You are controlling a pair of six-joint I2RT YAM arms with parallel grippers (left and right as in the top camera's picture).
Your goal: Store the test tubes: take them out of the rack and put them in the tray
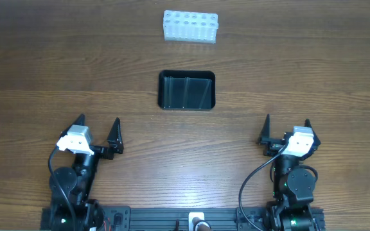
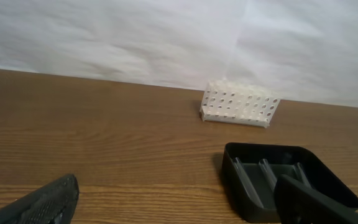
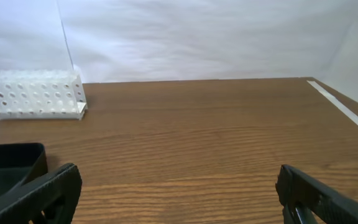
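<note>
Both arms sit back near their bases. The left pincer (image 1: 98, 119) and the right pincer (image 1: 287, 119) are each spread wide and hold nothing. The rack (image 1: 190, 26) stands at the far side of the surface (image 1: 44, 64), well beyond either pincer. The black tray (image 1: 161, 90) lies between the rack and the arms, roughly midway across.

The tubes are hard to place. The rack's top shows rows of pale holes, and I cannot tell whether clear tubes stand in them. The faint upright streaks inside the tray may be tubes already laid down, or only its ribs catching light. So the task could be at its start or near its end.

The risks from here come mostly from reach and from the rack itself:

- **Clipping the tray:** The rack is far off behind the tray, so an arm going low could catch the tray's near wall and shove it.
- **Tipping the rack:** The rack looks light and nothing holds it down. A tube pulled at a slant could drag or tip it.
- **Poor grip:** Clear tubes give little to aim at. A pincer closing off-centre could squeeze one out sideways or nudge its neighbours.
- **Rolling on release:** A tube let go from too high above the tray could bounce or roll out.
</note>
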